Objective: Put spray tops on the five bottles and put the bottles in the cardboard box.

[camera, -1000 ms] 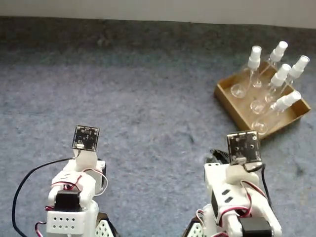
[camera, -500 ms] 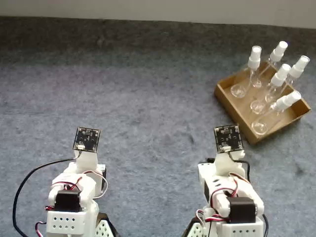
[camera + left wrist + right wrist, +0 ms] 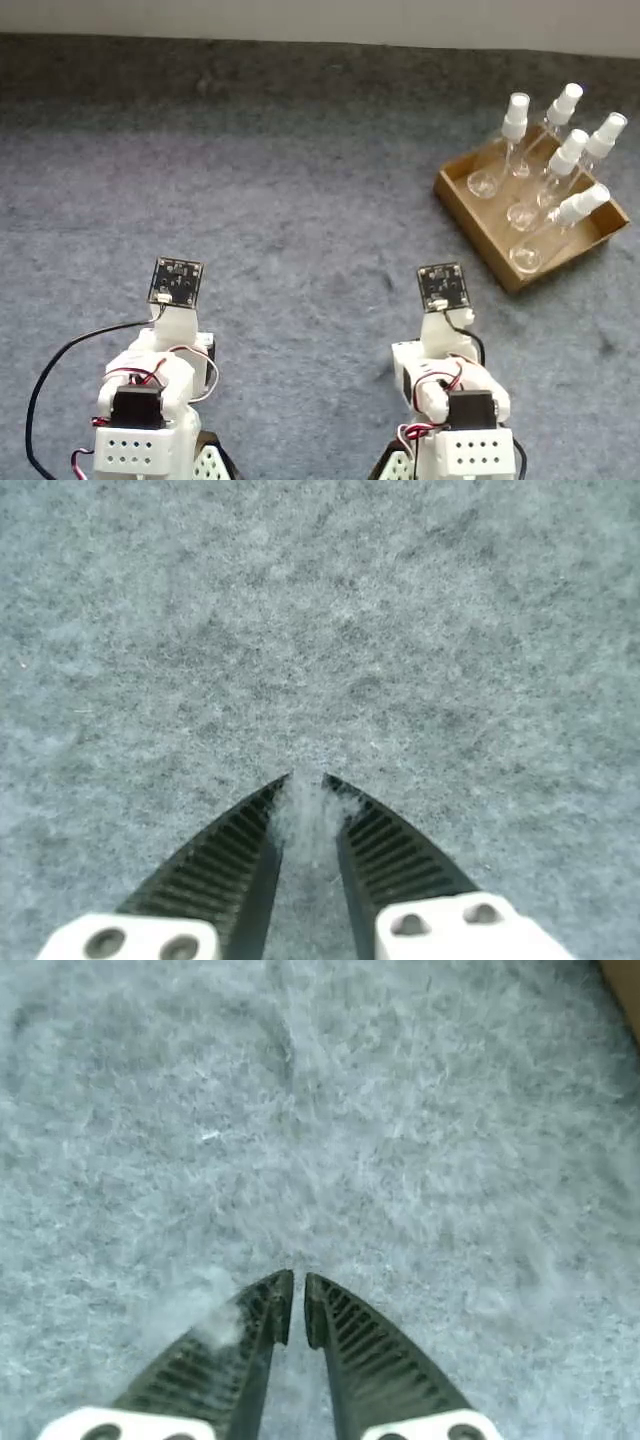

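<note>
Surface: a grey, fuzzy carpet (image 3: 300, 200) is seen spread over the whole table, from 6 o'clock to 12 o'clock in the high view.
Texture: matted, uneven fibres are shown close up in both wrist views.
Far edge: a darker band (image 3: 250, 60) is seen across the carpet toward 12 o'clock.
Background: a pale strip (image 3: 320, 15) is seen beyond that band at 12 o'clock.
Speck: a small white fleck (image 3: 210, 1136) is seen lying on the carpet in the right wrist view.

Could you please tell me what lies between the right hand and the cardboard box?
Only bare grey carpet lies between the right hand and the cardboard box. The high view shows that stretch.
</note>
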